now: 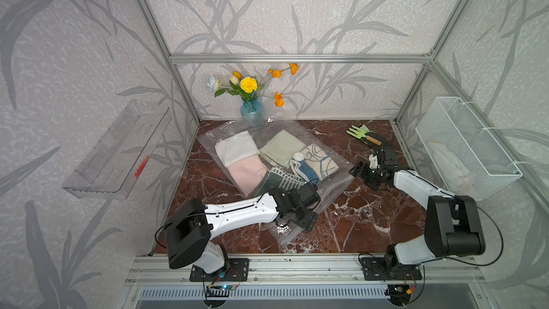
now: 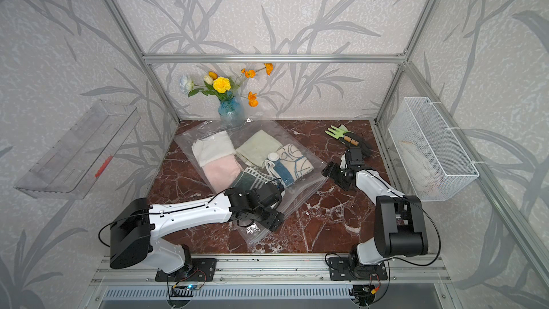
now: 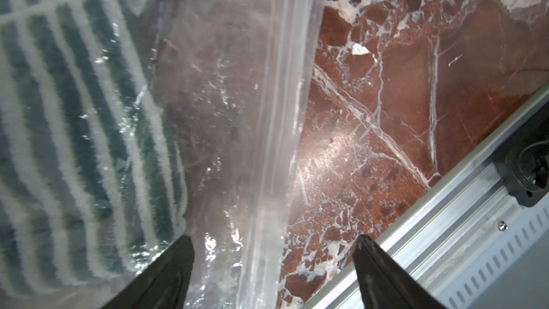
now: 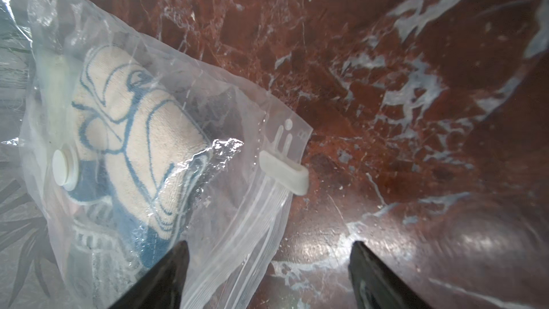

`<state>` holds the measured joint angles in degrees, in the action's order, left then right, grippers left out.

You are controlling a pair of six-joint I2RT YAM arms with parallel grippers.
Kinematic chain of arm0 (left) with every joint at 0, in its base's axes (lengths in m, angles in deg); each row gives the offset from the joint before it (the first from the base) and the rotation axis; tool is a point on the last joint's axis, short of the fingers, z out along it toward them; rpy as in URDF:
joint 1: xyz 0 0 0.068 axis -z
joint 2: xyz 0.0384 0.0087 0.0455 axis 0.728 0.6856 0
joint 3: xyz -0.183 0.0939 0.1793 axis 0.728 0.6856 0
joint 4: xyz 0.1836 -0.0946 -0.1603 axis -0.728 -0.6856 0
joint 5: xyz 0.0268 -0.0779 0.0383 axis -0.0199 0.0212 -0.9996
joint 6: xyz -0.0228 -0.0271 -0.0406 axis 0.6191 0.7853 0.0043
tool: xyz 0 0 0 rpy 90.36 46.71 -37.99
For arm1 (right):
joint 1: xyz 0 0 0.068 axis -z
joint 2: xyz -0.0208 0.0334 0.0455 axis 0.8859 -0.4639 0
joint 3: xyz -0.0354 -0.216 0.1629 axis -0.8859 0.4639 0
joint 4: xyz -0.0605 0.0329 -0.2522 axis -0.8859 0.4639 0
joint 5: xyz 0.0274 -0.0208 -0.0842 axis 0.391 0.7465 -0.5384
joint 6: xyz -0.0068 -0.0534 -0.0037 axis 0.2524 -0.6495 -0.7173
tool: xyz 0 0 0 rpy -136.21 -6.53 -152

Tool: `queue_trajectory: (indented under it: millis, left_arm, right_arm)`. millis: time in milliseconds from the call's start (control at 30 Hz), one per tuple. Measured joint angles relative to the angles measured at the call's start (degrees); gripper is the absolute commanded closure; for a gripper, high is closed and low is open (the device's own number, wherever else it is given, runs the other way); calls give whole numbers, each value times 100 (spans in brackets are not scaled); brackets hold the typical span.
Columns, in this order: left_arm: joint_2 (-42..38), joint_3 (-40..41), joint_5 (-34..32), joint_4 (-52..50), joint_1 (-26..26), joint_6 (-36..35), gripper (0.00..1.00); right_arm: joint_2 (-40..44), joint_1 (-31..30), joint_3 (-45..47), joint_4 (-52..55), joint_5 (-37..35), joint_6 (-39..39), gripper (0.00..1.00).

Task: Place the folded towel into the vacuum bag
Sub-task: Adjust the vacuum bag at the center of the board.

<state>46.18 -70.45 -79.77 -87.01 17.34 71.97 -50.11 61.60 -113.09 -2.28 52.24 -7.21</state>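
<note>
Vacuum bag (image 1: 228, 128), long axis diagonal, zip end (image 1: 335, 193) seemingly near-right

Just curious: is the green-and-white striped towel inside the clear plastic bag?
Inside: film of the clear plastic bag covers the green-and-white striped towel.

At the back of the red-brown marbled worktop (image 1: 356, 212), a blue glass vase (image 1: 252, 111) upright with yellow, orange and white flowers (image 1: 249, 84); near the far right corner, a small green garden fork (image 1: 358, 132) with a wooden handle, lying flat. On the right wall, a white wire basket (image 1: 445, 132); on the left wall, a clear plastic shelf (image 1: 118, 153) with a small red mark (image 1: 142, 166).
</note>
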Motion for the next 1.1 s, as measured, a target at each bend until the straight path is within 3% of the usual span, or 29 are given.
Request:
queue_trajectory:
  millis: [233,367,467,633,700,900,1100]
  left_arm:
    - [708,-184,-409,-848,527,127,14]
    - [979,-293,-647,-1176,649,168,20]
    - [1235,-341,-804,-1279,708,212,36]
    - [1362,-321,-1145,-1423,796,227,87]
    - [1342,-299,-1349,-1447,813,208,99]
    - [546,-431,-1998,-2092,715,59,100]
    - [-1587,-1156,-2363,-2649,151,-146,100]
  right_arm:
    - [-750,0,-256,-334,232,35,24]
    - [-957,0,-341,-605,341,101,27]
    - [-1034,0,-352,-782,400,151,33]
    - [-1139,0,-343,-962,468,260,70]
    - [-1154,-4,-341,-1014,557,350,82]
    - [-981,-306,-946,-601,658,695,100]
    - [-892,-590,-3379,48,1113,977,100]
